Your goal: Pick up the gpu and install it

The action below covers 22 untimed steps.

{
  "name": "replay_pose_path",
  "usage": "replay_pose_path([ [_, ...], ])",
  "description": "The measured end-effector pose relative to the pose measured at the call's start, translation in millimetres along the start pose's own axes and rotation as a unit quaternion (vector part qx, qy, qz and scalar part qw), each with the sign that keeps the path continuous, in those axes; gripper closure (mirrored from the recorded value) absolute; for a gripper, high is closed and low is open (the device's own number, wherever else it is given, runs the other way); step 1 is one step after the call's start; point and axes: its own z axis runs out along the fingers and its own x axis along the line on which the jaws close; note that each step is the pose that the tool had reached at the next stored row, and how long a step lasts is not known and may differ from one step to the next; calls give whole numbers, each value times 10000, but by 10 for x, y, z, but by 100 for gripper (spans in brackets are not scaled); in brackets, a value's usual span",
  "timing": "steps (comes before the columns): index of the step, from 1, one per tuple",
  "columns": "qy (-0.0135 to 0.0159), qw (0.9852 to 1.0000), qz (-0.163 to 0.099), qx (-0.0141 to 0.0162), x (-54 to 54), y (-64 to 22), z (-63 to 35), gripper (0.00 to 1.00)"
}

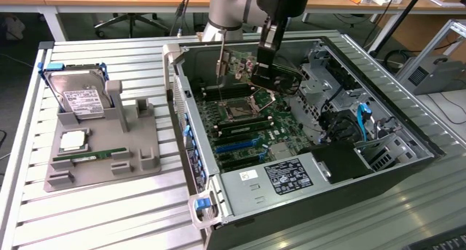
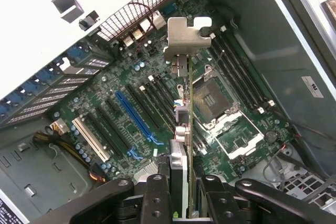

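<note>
gpu (image 1: 239,64) - held on edge, in the air, inside the open computer case (image 1: 407,135). It hangs above the motherboard (image 1: 244,135), roughly over the processor socket (image 1: 239,109), not touching the board as far as I can judge.

Silver bracket (image 2: 184,35) at one end of the gpu, standing upright, turned toward the case wall with the vented back panel. Likely reason: the bracket belongs at that wall, so the gpu is carried already facing the right way.

End effector (image 1: 263,61) comes down from above and is clamped on the gpu. In the wrist view the board edge runs straight between the two black fingers (image 2: 157,192). A grip on the upper edge leaves the lower edge free and pointing at the slots.

Long blue slot (image 2: 137,116) lies off to one side of the gpu, apart from it. The gpu is not seated in any slot.

Outside the case, on the bench (image 1: 109,217), a grey holder (image 1: 138,146) keeps the other parts: a hard drive (image 1: 82,94) propped upright and a memory stick (image 1: 91,156) standing on its long edge, each in its own place - well clear of the arm.
</note>
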Motion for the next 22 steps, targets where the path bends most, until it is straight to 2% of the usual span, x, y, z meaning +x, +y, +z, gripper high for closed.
replay_pose_path([
  [22,-6,9996,-284,-1,0,0,4,73],
])
